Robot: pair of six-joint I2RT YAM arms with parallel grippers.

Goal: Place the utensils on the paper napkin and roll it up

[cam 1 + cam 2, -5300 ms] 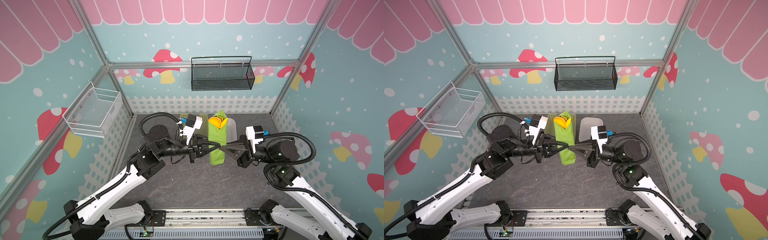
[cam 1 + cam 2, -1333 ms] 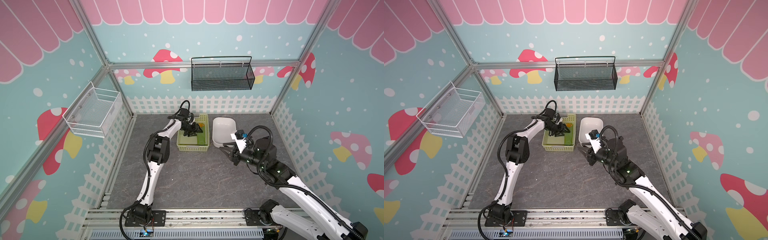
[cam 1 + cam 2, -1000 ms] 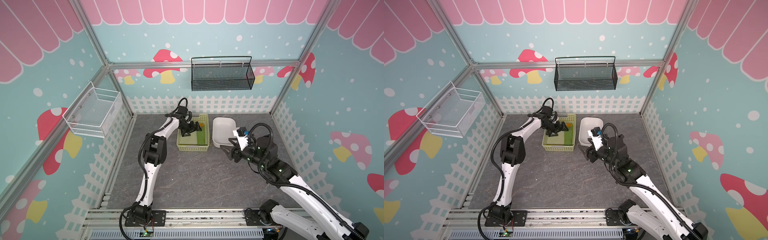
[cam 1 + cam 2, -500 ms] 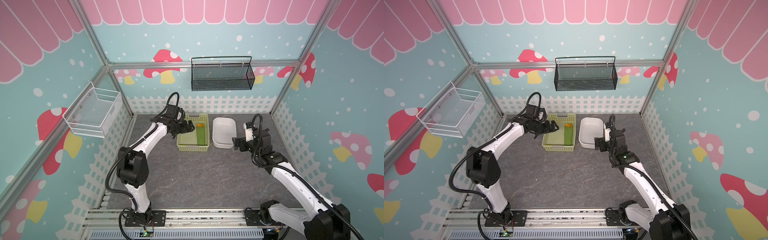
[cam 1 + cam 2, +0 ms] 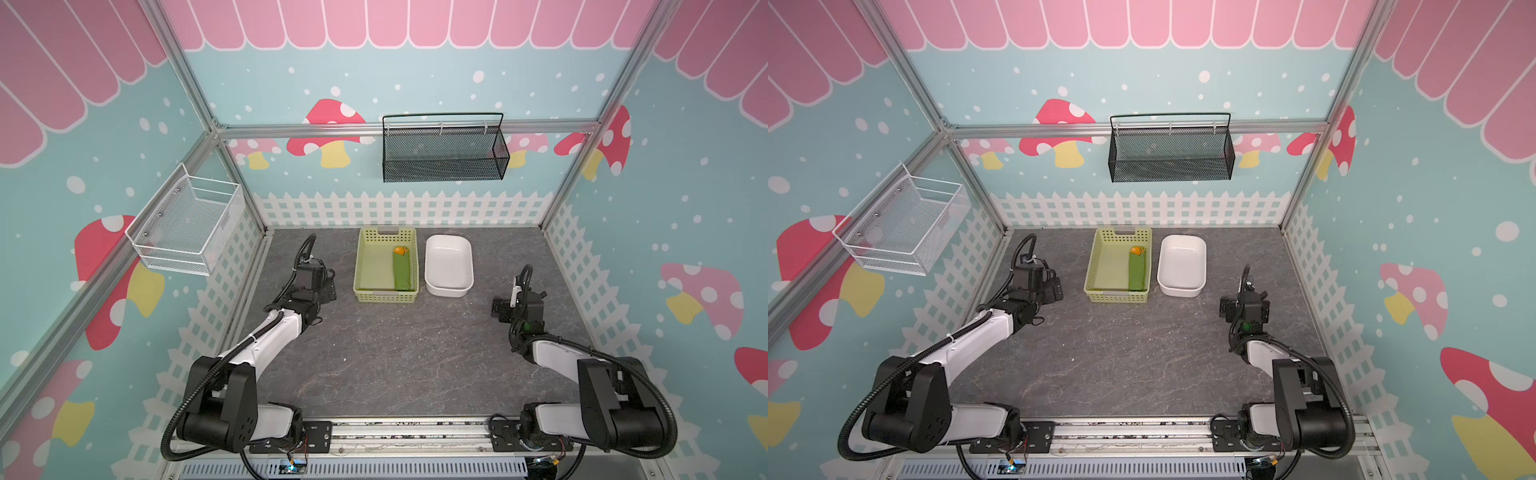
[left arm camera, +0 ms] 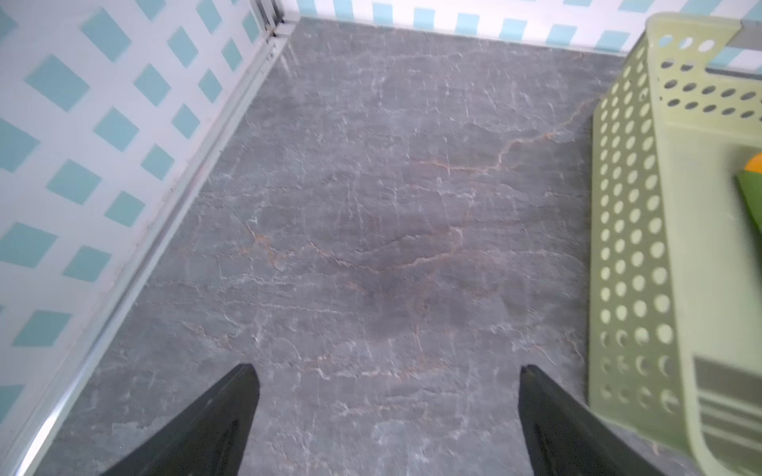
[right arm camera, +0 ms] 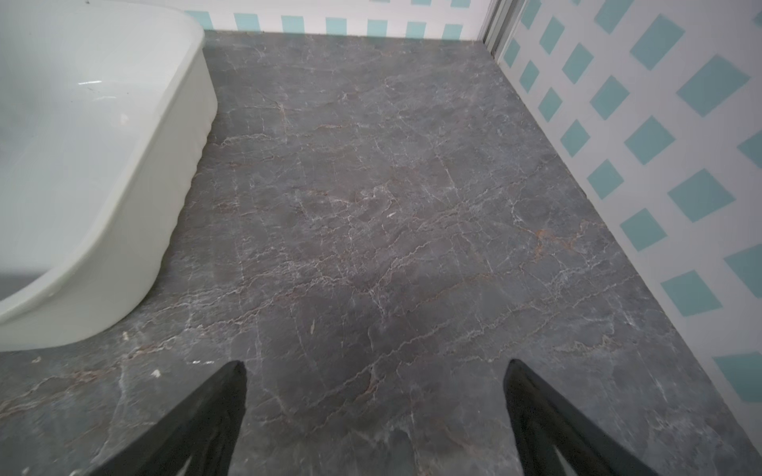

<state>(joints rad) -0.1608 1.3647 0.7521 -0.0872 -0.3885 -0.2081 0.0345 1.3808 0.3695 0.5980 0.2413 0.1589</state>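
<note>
napkin (image 5: 402, 271): green paper, rolled into a slim soft tube. It lies inside the basket (image 5: 356, 266) along its right-hand wall. The left wrist view only catches a corner of it (image 6: 751, 198).
utensils (image 5: 1136, 250): just an orange plastic tip pokes out of the roll's far end. The rest is wrapped up, so I honestly can't tell which piece it is.
basket: pale yellow-green plastic, rectangular, with round holes punched all over the walls.
dish (image 5: 429, 266): white, glossy, rounded corners, sitting just beside the basket.
left pincer (image 6: 387, 371): black tapered fingers spread wide over bare tabletop (image 5: 395, 353), next to the basket's left wall.
right pincer (image 7: 375, 366): also spread wide, near the dish's corner.
tabletop: dark grey, stone look with pale veins.
</note>
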